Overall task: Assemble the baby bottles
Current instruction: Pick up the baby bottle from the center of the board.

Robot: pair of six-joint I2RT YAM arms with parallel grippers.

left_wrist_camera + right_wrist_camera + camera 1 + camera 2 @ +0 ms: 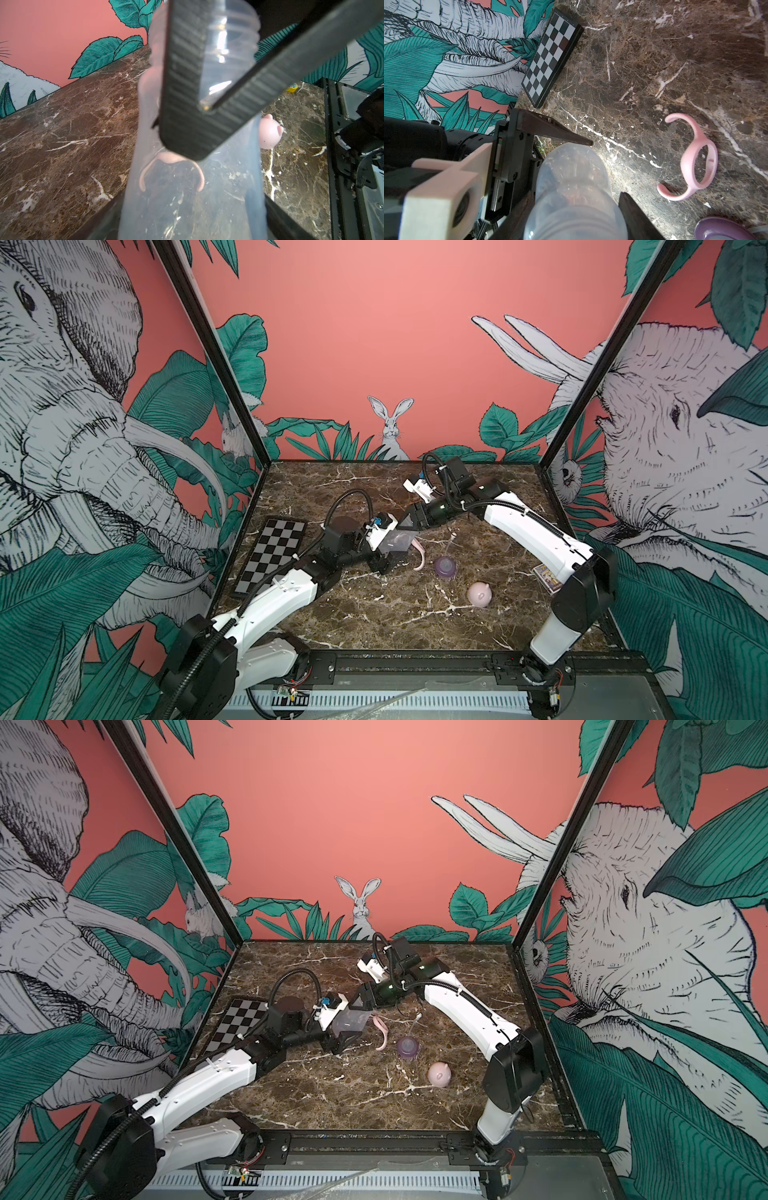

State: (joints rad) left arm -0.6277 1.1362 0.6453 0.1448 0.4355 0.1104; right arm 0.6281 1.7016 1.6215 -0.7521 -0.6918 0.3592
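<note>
The clear bottle body (397, 545) (187, 197) hangs on its side above the marble table (374, 614), held from both ends. My left gripper (392, 551) (192, 207) is shut round its base end, jaws against both sides. Round the threaded neck (575, 224) my right gripper (409, 531) (577, 212) is shut. The pink two-handled ring (419, 558) (695, 164) lies on the table just beside them. The purple collar (445, 566) (408, 1046) with its straw stands right of the ring. The pink eared dome cap (480, 594) (270, 133) sits nearer the front.
A checkerboard (272, 556) (550, 56) lies along the left wall. A small printed card box (547, 576) sits at the right edge under my right arm. Painted walls close in the left, back and right sides; a black rail runs along the front edge.
</note>
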